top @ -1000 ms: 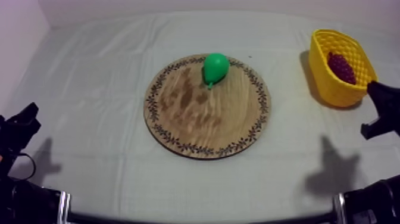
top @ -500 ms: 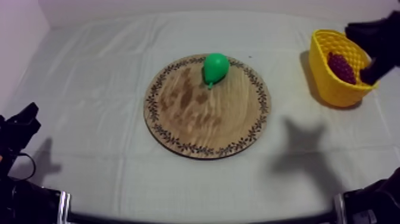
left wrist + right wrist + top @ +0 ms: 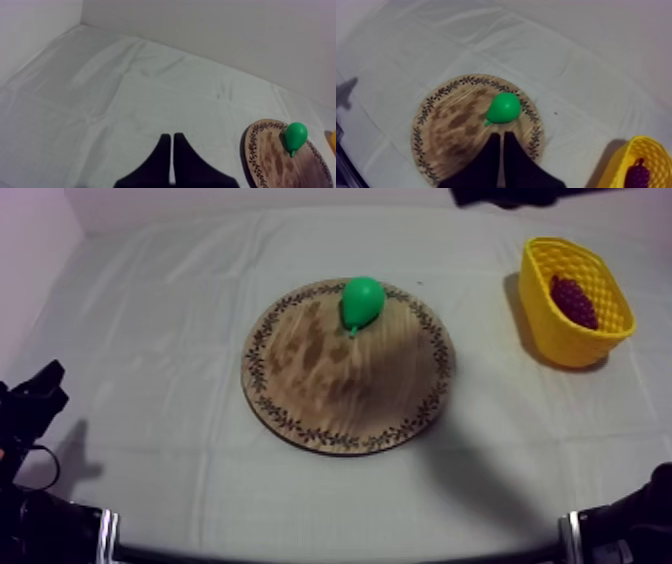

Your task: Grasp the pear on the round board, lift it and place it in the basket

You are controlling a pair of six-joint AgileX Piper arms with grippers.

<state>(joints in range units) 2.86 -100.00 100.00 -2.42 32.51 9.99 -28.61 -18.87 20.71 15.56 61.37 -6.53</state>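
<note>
One pear [image 3: 362,301] lies on the far part of the wooden board [image 3: 330,393], close to the patterned rim, and it is not yet picked up. It is bright green, smooth and plump, and it rests on its side. Its long axis runs from the fat end near the far rim to the thin stem end, which points to the middle of the board. The right gripper [image 3: 499,135] hangs above the board with the pear just ahead of its tips. Its fingers are pressed together on nothing, so I judge they must part before a descent; how high it hangs I cannot tell well. The left gripper [image 3: 171,136], also closed and empty, is well apart from the board. The yellow basket [image 3: 560,338] stands at the right side with grapes [image 3: 573,300] inside
</note>
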